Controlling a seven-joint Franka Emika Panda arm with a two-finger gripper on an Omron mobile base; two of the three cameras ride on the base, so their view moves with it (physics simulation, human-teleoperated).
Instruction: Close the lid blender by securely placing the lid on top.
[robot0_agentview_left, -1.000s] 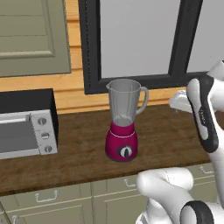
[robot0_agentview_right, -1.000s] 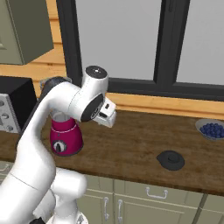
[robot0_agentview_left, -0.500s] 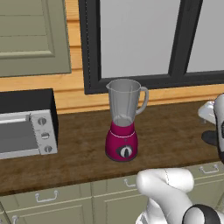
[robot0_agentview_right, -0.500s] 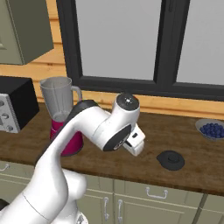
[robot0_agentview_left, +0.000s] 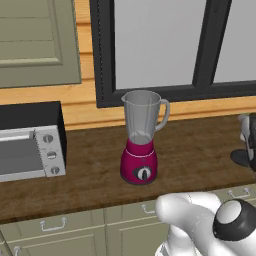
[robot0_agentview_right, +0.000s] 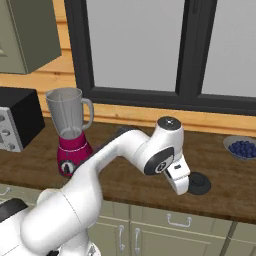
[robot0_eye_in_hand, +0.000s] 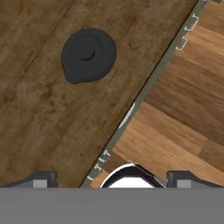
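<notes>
Evidently little was done: the lid (robot0_eye_in_hand: 88, 55) lay flat on the desk (robot0_eye_in_hand: 39, 122) near its front edge, well apart from the blender (robot0_agentview_right: 71, 131), whose jar stood uncovered. The gripper (robot0_eye_in_hand: 109, 177) hovered above it, spread wide and empty; grasping, carrying and seating remained.

Illumination is even, diffuse and bright, with no visible source. The blender (robot0_agentview_left: 140, 137) casts only a faint shadow on the counter (robot0_agentview_left: 90, 175). Rendering is soft and low-resolution; no glare or edge distortion.
</notes>
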